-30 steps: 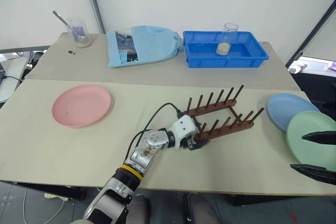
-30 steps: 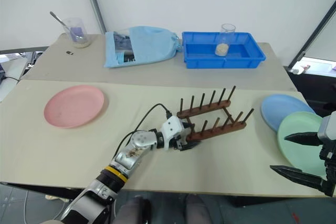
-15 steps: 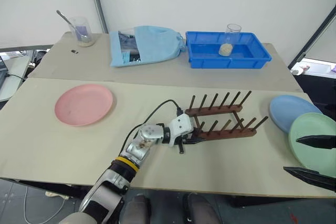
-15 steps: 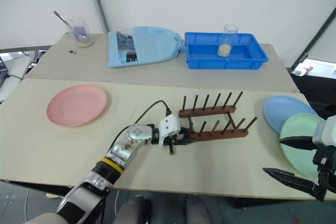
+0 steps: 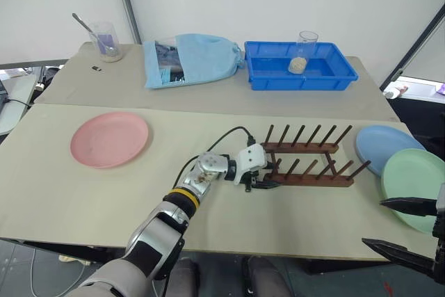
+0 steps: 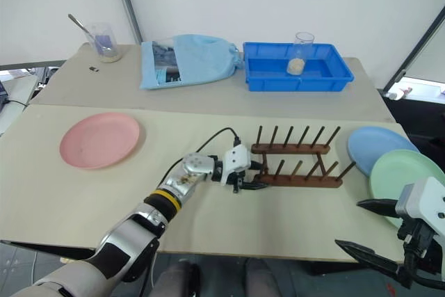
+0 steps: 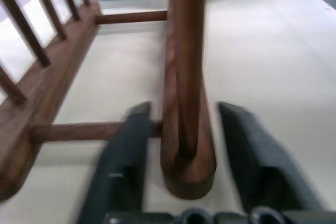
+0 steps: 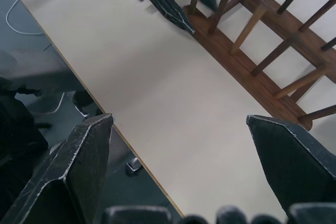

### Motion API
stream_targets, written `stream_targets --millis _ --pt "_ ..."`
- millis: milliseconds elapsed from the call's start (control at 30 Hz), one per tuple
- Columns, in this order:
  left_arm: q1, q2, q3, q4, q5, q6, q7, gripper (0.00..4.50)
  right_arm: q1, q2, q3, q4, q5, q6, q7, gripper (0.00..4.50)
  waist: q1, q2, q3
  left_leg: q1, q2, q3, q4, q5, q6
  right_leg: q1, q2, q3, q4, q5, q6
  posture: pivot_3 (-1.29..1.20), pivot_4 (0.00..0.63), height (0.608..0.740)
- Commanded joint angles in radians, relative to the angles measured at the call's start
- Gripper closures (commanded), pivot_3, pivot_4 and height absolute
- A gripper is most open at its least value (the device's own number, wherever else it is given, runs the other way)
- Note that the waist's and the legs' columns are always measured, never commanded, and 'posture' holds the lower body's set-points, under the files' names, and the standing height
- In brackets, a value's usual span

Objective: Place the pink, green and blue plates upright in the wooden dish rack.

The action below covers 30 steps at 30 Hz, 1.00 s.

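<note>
The wooden dish rack [image 5: 311,165] lies mid-table, its rails parallel to the front edge and no plates in it. My left gripper [image 5: 268,178] is at the left end of the near rail [image 7: 186,77]. It is open, with one finger [image 7: 123,166] on each side of the rail end and a gap at both. The pink plate [image 5: 110,139] lies flat at the far left. At the right, the blue plate [image 5: 382,145] lies partly under the green plate [image 5: 411,179]. My right gripper [image 6: 367,229] hangs wide open over the front edge near the green plate, holding nothing.
On the rear table stand a bright blue tray [image 5: 327,74] with a glass jar [image 5: 302,52] in it, a light blue cloth bag [image 5: 191,59] and a beaker with a spoon [image 5: 104,39]. The floor drops off past the table's front edge [image 8: 121,135].
The rack has swung from a diagonal to parallel with the front edge and shifted right, my left gripper going with it and its fingers now parted. My right gripper sank slightly.
</note>
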Motion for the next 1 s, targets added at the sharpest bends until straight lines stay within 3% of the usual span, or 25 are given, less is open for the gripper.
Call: stream_targets --millis 33,233,300,333,367,467,600,733,1000 --pt "0.025 0.044 0.022 -0.116 -0.006 -0.001 -0.031 0.37 0.002 -0.006 0.030 0.013 -0.007 -0.037 -0.025 0.00 -0.001 0.000 0.000 0.000 0.000 0.000 0.000 0.000 0.000 0.000 0.000 0.000 0.000 0.000 0.000 0.00 0.150 0.696" --pt "0.187 0.242 0.052 -0.520 -0.100 0.233 -0.137 0.37 -0.028 -0.056 0.239 0.102 -0.156 -0.136 -0.127 0.00 -0.017 0.001 0.000 0.001 0.001 0.000 0.000 0.000 0.000 0.000 0.000 0.000 0.001 0.000 -0.001 0.00 0.150 0.696" --pt "0.261 0.308 0.028 -0.694 -0.153 0.348 -0.193 0.91 -0.063 -0.077 0.338 0.160 -0.209 -0.197 -0.153 0.00 -0.022 0.001 -0.001 0.002 0.002 0.001 0.000 0.000 0.000 0.000 0.000 0.000 0.002 -0.001 -0.001 0.00 0.150 0.696" --pt "0.295 0.331 0.006 -0.766 -0.160 0.388 -0.204 0.98 -0.088 -0.089 0.399 0.194 -0.240 -0.228 -0.171 0.26 -0.014 0.003 -0.001 0.002 0.002 0.001 0.000 0.000 0.000 0.000 0.000 0.000 0.002 -0.001 -0.002 0.00 0.150 0.696" --pt "0.321 0.334 -0.013 -0.812 -0.149 0.417 -0.191 1.53 -0.117 -0.102 0.468 0.234 -0.279 -0.262 -0.194 0.52 -0.017 0.004 -0.002 0.003 0.001 0.001 0.000 0.000 0.000 0.000 -0.001 0.000 0.003 -0.001 -0.001 0.00 0.150 0.696" --pt "0.356 0.297 -0.057 -0.875 -0.090 0.475 -0.086 2.63 -0.214 -0.115 0.642 0.345 -0.378 -0.345 -0.255 1.58 -0.013 0.003 -0.002 0.007 0.001 0.001 0.000 0.000 0.000 0.006 -0.001 0.000 0.001 -0.002 0.000 0.00 0.150 0.696" --pt "0.357 0.214 -0.122 -0.847 0.021 0.483 0.066 4.48 -0.379 -0.092 0.831 0.475 -0.471 -0.392 -0.333 2.88 -0.011 0.003 -0.002 0.006 0.000 0.001 0.000 0.000 0.000 0.007 -0.001 0.001 -0.002 -0.002 0.000 0.00 0.150 0.696" --pt "0.339 0.143 -0.161 -0.760 0.115 0.449 0.196 4.50 -0.504 -0.060 0.950 0.586 -0.535 -0.425 -0.382 4.29 -0.013 0.004 -0.002 0.005 0.000 -0.001 0.000 0.000 0.000 0.007 0.001 0.001 -0.002 -0.002 0.000 0.00 0.150 0.696" --pt "0.282 0.072 -0.138 -0.641 0.172 0.427 0.345 4.50 -0.621 -0.015 1.016 0.721 -0.589 -0.480 -0.428 4.40 -0.015 0.005 -0.002 0.005 0.000 -0.002 0.000 0.000 0.001 0.007 0.001 0.001 -0.002 -0.001 0.001 0.00 0.150 0.696"
